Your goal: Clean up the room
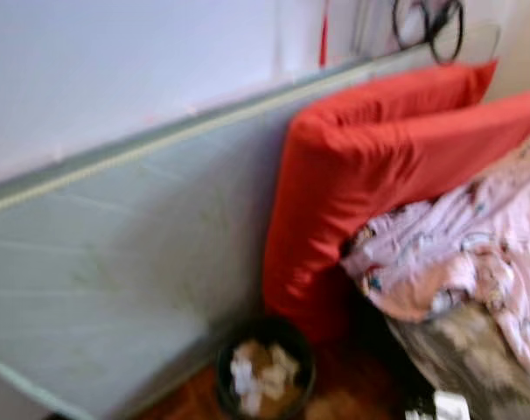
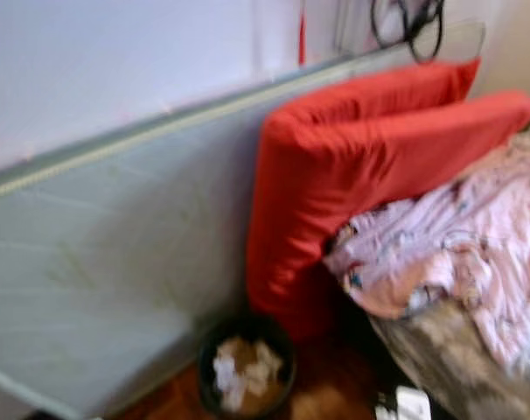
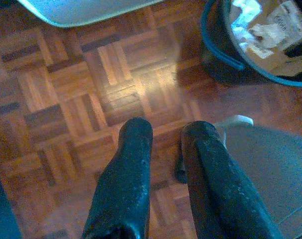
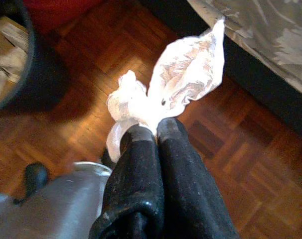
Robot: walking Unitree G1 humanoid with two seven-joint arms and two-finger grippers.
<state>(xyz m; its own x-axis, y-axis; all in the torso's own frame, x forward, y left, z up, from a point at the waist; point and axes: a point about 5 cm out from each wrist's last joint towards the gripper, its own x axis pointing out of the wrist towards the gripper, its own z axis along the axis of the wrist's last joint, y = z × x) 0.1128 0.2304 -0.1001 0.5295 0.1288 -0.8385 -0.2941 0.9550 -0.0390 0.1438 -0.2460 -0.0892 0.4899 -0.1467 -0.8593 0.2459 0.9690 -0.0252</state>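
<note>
My right gripper (image 4: 152, 130) is shut on a crumpled white tissue (image 4: 183, 79), held above the parquet floor beside the bed's edge. A black waste bin (image 1: 265, 376) with crumpled paper and cardboard inside stands on the floor at the foot of the red cushion; its rim (image 4: 30, 55) is close to the held tissue. My left gripper (image 3: 166, 137) hangs open over the parquet with nothing between its fingers, and the bin (image 3: 255, 40) lies a short way beyond it.
A grey-green mattress (image 1: 116, 262) leans against the wall on the left. A folded red cushion stands against it. A bed with a pink patterned sheet (image 1: 475, 236) and grey floral cover (image 4: 270, 35) is on the right. Black cables (image 1: 431, 26) hang on the wall.
</note>
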